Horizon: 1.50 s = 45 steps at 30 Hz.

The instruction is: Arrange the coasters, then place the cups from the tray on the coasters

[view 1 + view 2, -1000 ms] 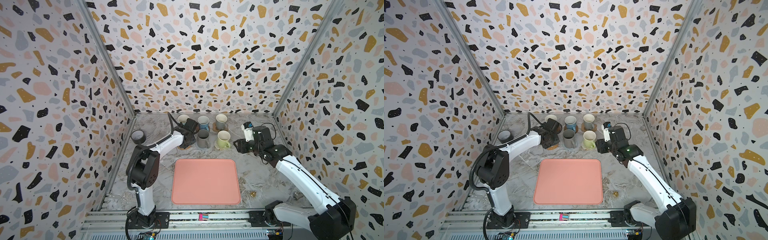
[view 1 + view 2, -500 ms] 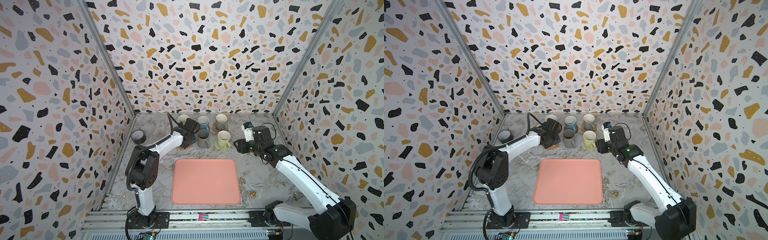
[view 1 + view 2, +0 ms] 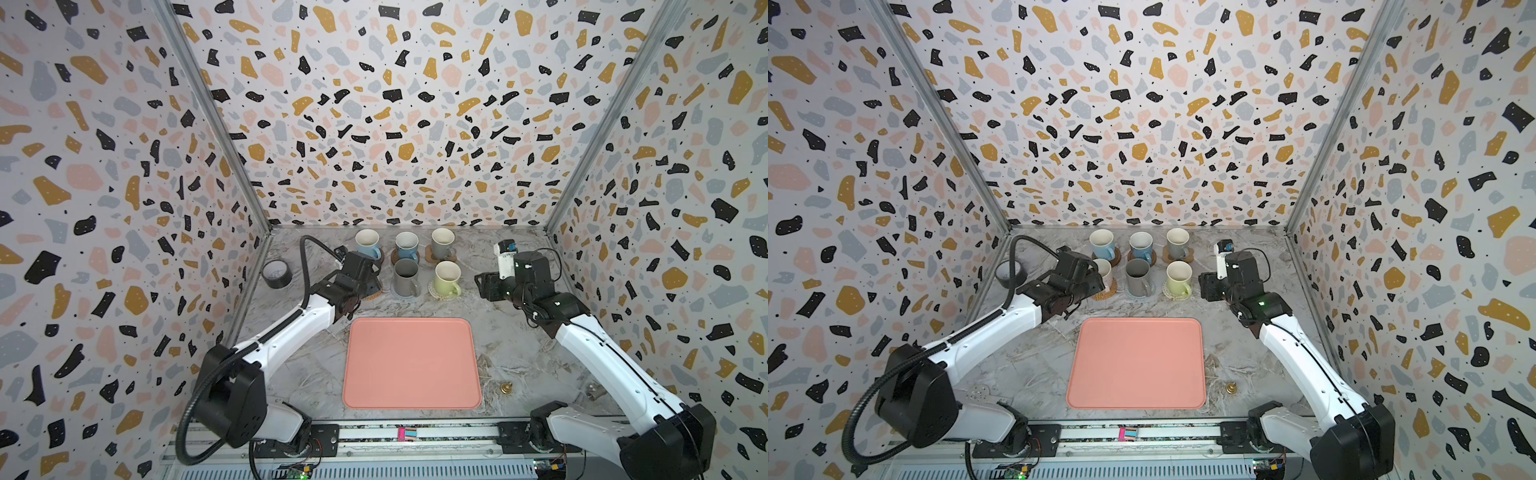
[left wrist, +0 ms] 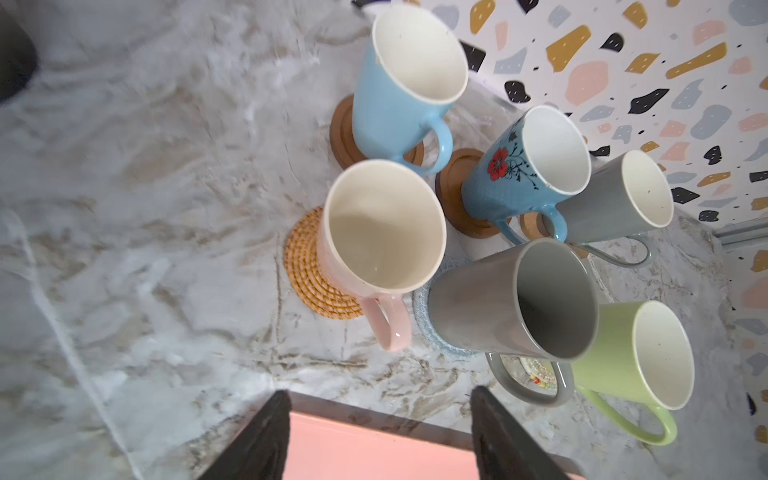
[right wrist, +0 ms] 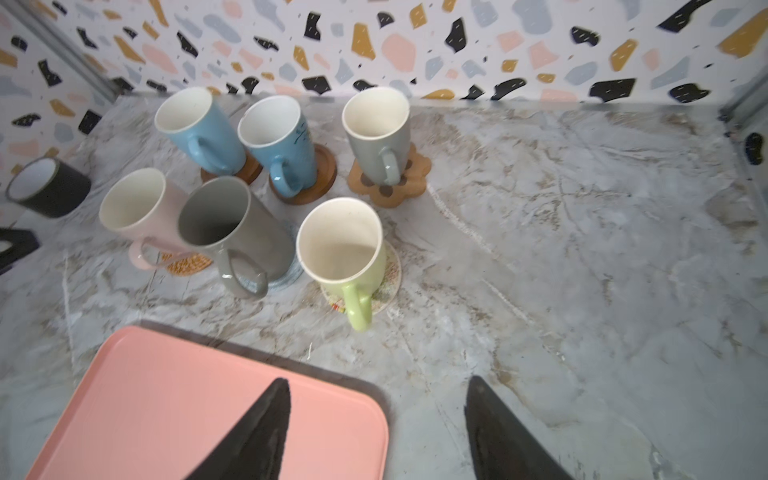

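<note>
Marble tabletop, read from left to right across both top views. At mid-left, a dark tape roll lies beside the side wall. Next comes the left gripper, near the pale pink mug but apart from it. Its jaws are spread wide with nothing between them. The cups form two rows of three at the centre of the frame, each upright on one of the coasters. In the left column, the light blue mug stands on a wooden disc, and the pale pink mug below it stands on the rattan round. In the middle column, the deeper blue mug stands on a second wooden disc, and the dark grey mug on the pale blue round. In the right column, the grey-beige mug stands on the paw-shaped mat, and the light green mug on the cream round. At lower centre, just below the cups, lies the salmon-pink tray. At mid-right, the right gripper is held off to the right of the light green mug, with its jaws likewise wide and gripping nothing.
</note>
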Available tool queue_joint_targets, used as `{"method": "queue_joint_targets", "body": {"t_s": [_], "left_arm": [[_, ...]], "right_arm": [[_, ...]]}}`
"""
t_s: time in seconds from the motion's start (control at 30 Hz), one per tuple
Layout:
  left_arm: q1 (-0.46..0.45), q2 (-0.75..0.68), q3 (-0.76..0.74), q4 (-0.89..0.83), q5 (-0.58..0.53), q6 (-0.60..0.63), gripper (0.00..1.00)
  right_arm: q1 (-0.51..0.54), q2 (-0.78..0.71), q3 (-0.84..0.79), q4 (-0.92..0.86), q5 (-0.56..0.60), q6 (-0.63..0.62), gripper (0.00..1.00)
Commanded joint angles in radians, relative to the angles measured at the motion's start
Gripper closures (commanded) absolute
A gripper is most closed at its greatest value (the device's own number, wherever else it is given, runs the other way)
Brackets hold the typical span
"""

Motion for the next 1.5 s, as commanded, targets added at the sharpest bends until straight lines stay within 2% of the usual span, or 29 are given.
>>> {"method": "queue_joint_targets", "body": {"t_s": [0.0, 0.1, 0.17, 0.3, 0.43, 0.53, 0.73, 0.8, 0.87, 0.93, 1.07, 1.17, 1.37, 1.47], "left_arm": [[0.000, -0.085, -0.054, 0.100, -0.140, 0.129, 0.00], [0.010, -0.168, -0.128, 0.179, -0.230, 0.214, 0.00], [0.018, -0.217, -0.185, 0.241, -0.297, 0.276, 0.00], [0.033, -0.295, -0.354, 0.445, -0.516, 0.429, 0.01], [0.058, -0.333, -0.547, 0.761, -0.578, 0.593, 0.00], [0.068, -0.286, -0.642, 0.944, -0.603, 0.681, 0.00], [0.107, -0.150, -0.682, 1.116, -0.546, 0.733, 0.01], [0.111, -0.159, -0.671, 1.083, -0.527, 0.726, 0.00], [0.118, -0.184, -0.704, 1.124, -0.496, 0.734, 0.01], [0.142, -0.217, -0.766, 1.235, -0.450, 0.734, 0.00], [0.195, -0.242, -0.781, 1.234, -0.336, 0.717, 0.01], [0.200, -0.240, -0.773, 1.224, -0.297, 0.728, 0.01], [0.201, -0.259, -0.791, 1.233, -0.248, 0.741, 0.01], [0.201, -0.285, -0.789, 1.156, -0.192, 0.767, 0.00]], "right_arm": [[-0.055, -0.044, -0.077, 0.142, 0.075, -0.002, 0.26], [-0.118, -0.067, -0.171, 0.257, 0.101, 0.007, 0.17], [-0.157, -0.075, -0.237, 0.337, 0.129, 0.012, 0.01], [-0.225, -0.079, -0.389, 0.521, 0.163, 0.002, 0.01], [-0.240, -0.067, -0.550, 0.739, 0.201, -0.072, 0.01], [-0.240, -0.069, -0.669, 0.923, 0.204, -0.123, 0.01], [-0.241, -0.006, -0.791, 1.134, 0.200, -0.161, 0.01], [-0.243, 0.025, -0.787, 1.148, 0.196, -0.160, 0.01], [-0.245, 0.055, -0.775, 1.166, 0.202, -0.158, 0.01], [-0.245, 0.085, -0.766, 1.194, 0.207, -0.157, 0.01], [-0.244, 0.134, -0.761, 1.269, 0.208, -0.151, 0.01], [-0.244, 0.177, -0.762, 1.355, 0.215, -0.140, 0.01], [-0.246, 0.234, -0.694, 1.293, 0.213, -0.143, 0.01], [-0.248, 0.260, -0.688, 1.337, 0.220, -0.179, 0.01]]}}
